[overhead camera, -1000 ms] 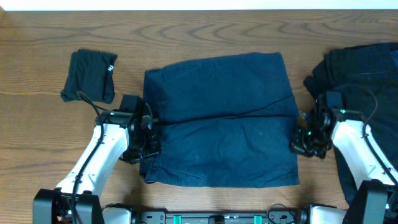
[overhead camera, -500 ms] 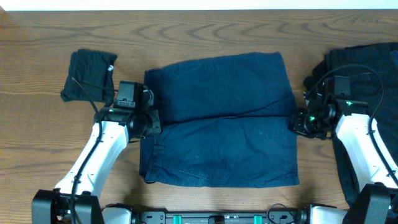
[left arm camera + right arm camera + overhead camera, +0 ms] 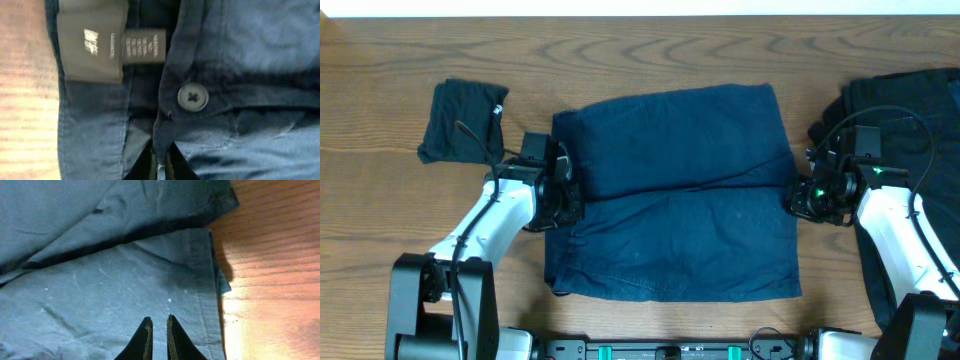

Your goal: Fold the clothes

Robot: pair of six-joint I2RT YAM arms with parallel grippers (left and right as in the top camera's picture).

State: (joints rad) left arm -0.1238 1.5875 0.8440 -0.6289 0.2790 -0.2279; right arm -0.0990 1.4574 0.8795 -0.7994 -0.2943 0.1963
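- Overhead: shows navy shorts point(image 3: 680, 190) spread flat mid-bench point(image 3: 620, 60), folded in half with a seam running across the middle.
- Shows a small black piece point(image 3: 463, 122) folded at far left, well apart from the shorts, with a white tag at its right edge.
- Shows a dark pile point(image 3: 910, 110) bunched at the right edge, partly under the right arm.
- Puts the left gripper point(image 3: 563, 190) at the left edge of the shorts, near the seam, touching the cloth.
- Puts the right gripper point(image 3: 800, 198) at the right edge, level with the same seam.
- Left wrist: looks onto the waistband, with a grey label point(image 3: 91, 40) beside a smaller care tag, and a dark button point(image 3: 193, 96) on the fly.
- Shows fingers point(image 3: 175, 167) set narrow at the bottom edge, a cloth edge running down between them; cannot tell whether it is pinched.
- Right wrist: looks onto the leg hem point(image 3: 206, 280) lying on the wood, a second layer's corner above it.
- Shows fingers point(image 3: 142, 342) close together with a slim gap, tips over the cloth just inside the hem; cannot tell whether any cloth is caught.
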